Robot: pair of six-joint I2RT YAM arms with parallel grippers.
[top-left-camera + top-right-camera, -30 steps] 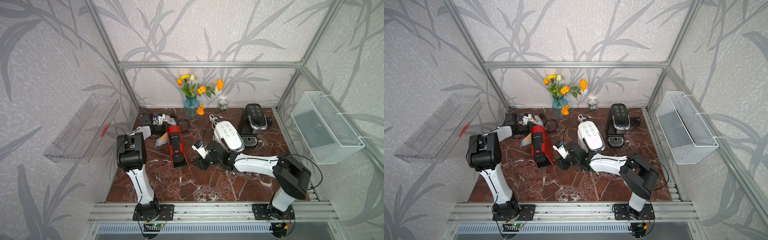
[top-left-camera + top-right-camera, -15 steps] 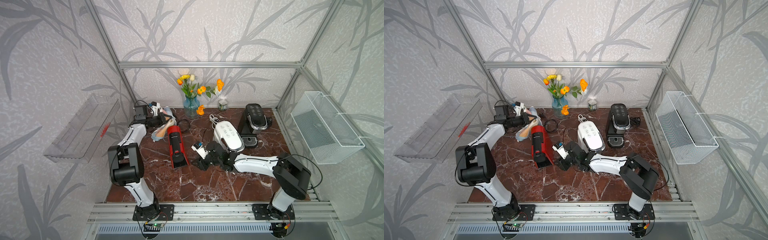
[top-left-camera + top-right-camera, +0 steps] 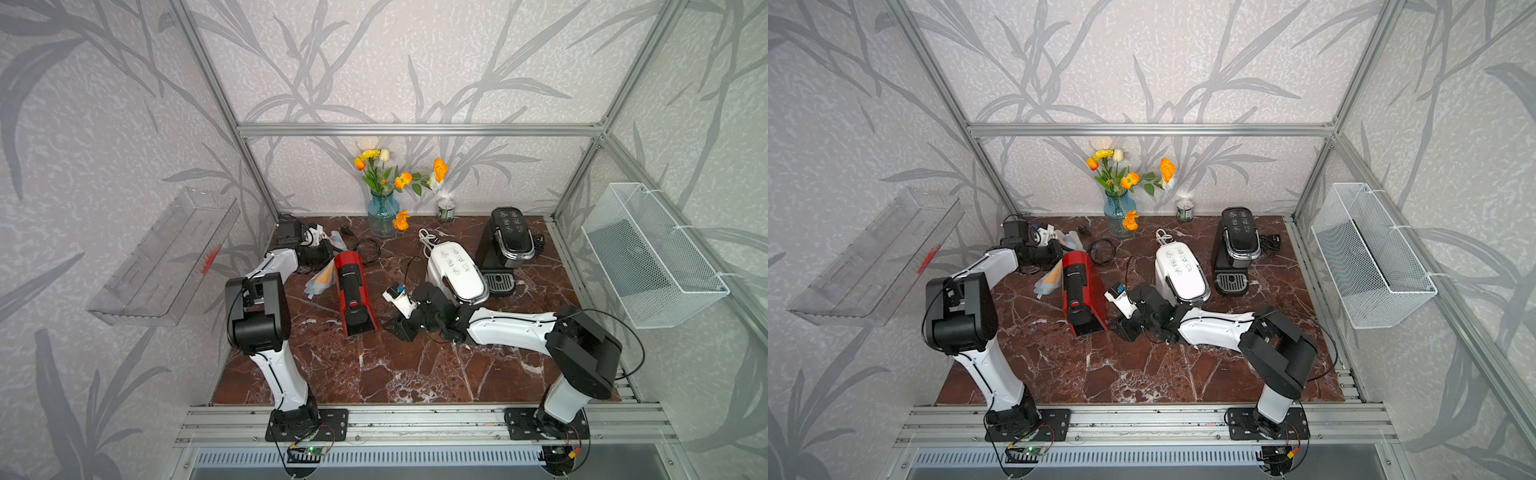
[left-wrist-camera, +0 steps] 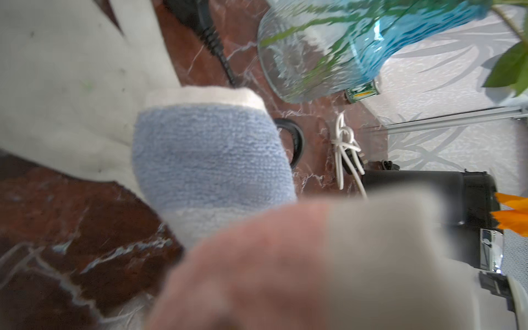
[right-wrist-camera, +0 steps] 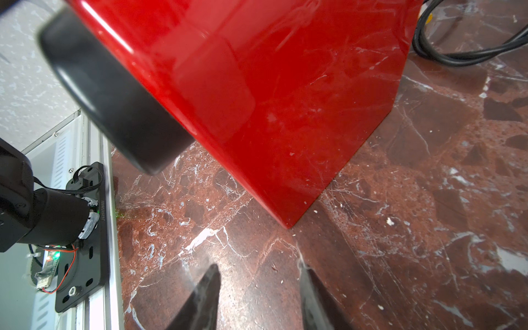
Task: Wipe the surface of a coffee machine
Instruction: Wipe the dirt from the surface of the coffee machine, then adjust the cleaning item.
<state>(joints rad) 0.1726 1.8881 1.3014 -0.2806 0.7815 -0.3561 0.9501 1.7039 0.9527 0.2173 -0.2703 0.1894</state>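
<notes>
Left gripper [image 3: 326, 251] is clamped on the blue cloth [image 3: 321, 281], and we worry its dangling end snags the black cord [image 4: 298, 142] behind the red coffee machine [image 3: 351, 286].

The red coffee machine [image 5: 271, 100] stands on the marble table [image 5: 428, 228]; the right end effector [image 5: 258, 297] hangs near its corner, jaws apart above the tabletop.

The red-brown marble tabletop [image 3: 374, 374] carries a red coffee machine [image 3: 353, 291] just ahead of the right pincer [image 5: 257, 267]. A white coffee machine [image 3: 457, 272] stands just behind the pincer, with a black coffee machine [image 3: 509, 237] farther off. A blue vase [image 3: 382, 212], small can [image 3: 444, 210], black cable [image 3: 370, 251] and white cord [image 3: 426, 239] lie well beyond.
</notes>
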